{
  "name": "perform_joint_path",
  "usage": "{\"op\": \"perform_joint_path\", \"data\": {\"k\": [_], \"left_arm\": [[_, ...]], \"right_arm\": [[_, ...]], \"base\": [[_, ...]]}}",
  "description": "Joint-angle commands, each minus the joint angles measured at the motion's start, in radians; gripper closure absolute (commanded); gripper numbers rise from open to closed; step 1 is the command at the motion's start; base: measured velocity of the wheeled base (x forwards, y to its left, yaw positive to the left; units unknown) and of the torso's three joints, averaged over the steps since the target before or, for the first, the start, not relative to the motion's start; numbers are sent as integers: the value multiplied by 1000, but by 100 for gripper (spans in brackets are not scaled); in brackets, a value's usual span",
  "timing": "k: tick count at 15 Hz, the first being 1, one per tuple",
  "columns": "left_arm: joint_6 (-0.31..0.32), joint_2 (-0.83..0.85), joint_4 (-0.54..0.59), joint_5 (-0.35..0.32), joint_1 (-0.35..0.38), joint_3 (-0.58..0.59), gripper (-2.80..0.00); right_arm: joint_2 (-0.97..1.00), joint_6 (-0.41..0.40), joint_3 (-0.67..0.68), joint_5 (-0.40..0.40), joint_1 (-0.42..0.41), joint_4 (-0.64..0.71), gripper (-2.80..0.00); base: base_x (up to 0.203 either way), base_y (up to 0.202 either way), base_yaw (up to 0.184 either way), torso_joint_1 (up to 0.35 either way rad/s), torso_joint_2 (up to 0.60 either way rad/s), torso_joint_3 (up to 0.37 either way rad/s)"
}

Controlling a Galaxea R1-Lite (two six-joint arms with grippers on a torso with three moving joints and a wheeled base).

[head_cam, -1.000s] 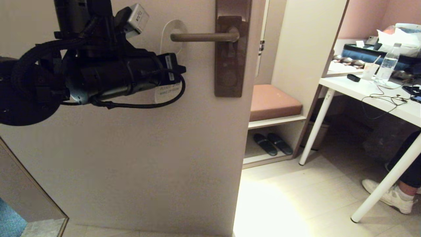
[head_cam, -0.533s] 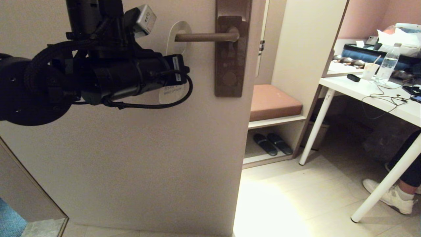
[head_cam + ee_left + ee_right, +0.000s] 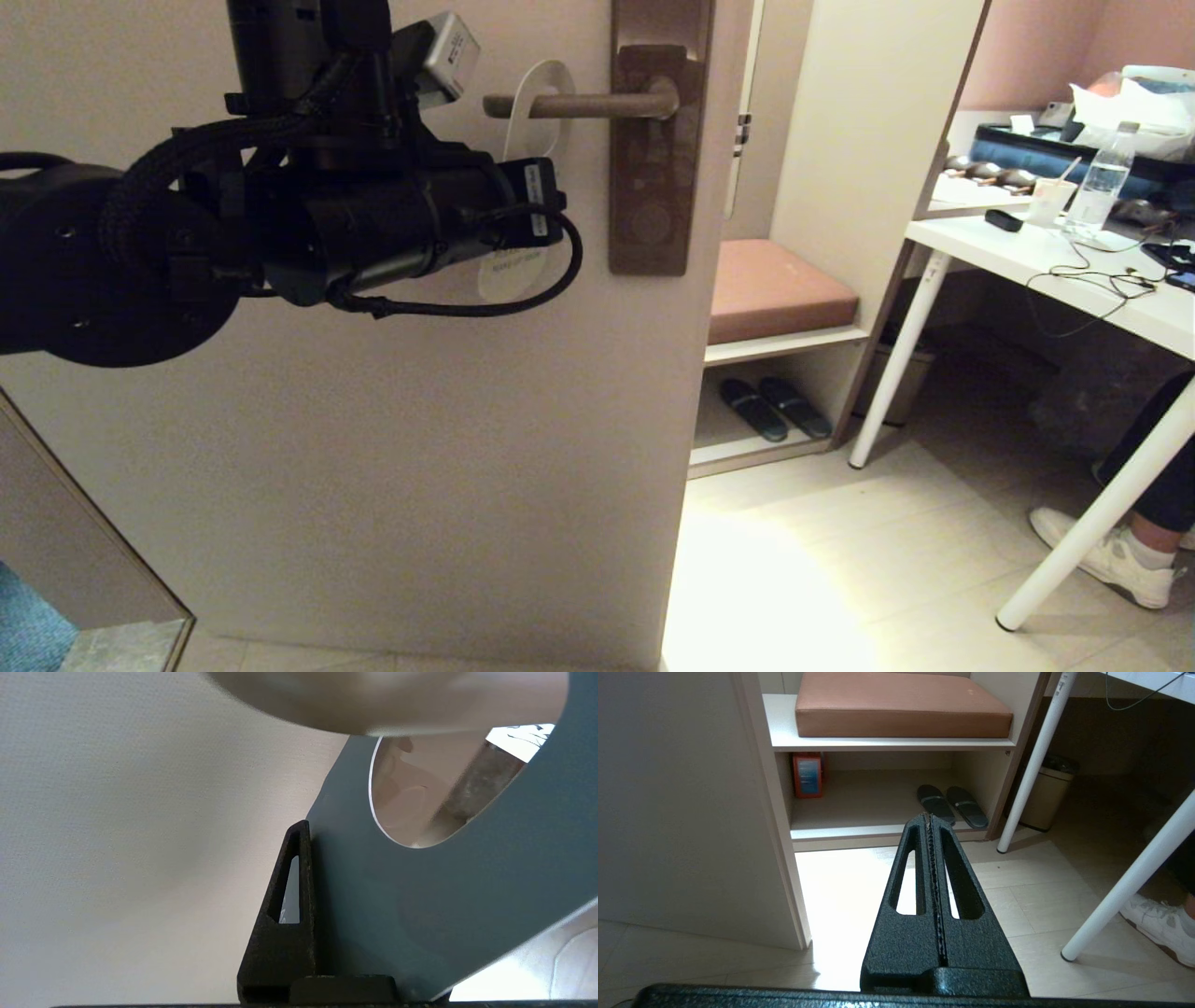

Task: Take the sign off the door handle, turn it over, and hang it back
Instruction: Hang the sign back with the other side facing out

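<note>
One claw [image 3: 308,868] tight on sign [image 3: 420,896]

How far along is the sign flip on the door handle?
Done: the sign is flipped, white face out, its hole threaded over the handle. In hand: the left gripper is clamped on it. Left: let go and pull away. The right gripper sits idle, shut.

Left gripper [image 3: 308,868] clamped on sign [image 3: 537,79], pressed close to door [image 3: 420,448] face; no gap visible behind it. Sign hole sits over free tip of door handle [image 3: 597,105]. Backplate [image 3: 653,168] blocks lever's far end at door edge. Door face below arm bare. Right gripper [image 3: 930,826] closed, low, facing shelf unit [image 3: 887,744]; white table leg [image 3: 1031,760] beside it.
</note>
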Motion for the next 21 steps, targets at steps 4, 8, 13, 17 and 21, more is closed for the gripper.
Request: {"op": "perform_joint_path", "data": {"k": [4,8,13,17,21], "left_arm": [[-2,20,-2,2,-29,-21,0],[-1,31,-3,2,-49,-24,0],[-2,35,-5,0,-49,-32,0],[-2,34,-5,0,-51,-30,0],[-2,29,-3,2,-62,-29,0]], "right_arm": [[2,-1,0,0,0,0,0],[2,-1,0,0,0,0,0],[2,-1,0,0,0,0,0],[2,-1,0,0,0,0,0],[2,-1,0,0,0,0,0]], "base": [[0,0,0,0,0,0],[0,0,0,0,0,0],[0,0,0,0,0,0],[0,0,0,0,0,0],[0,0,0,0,0,0]]}}
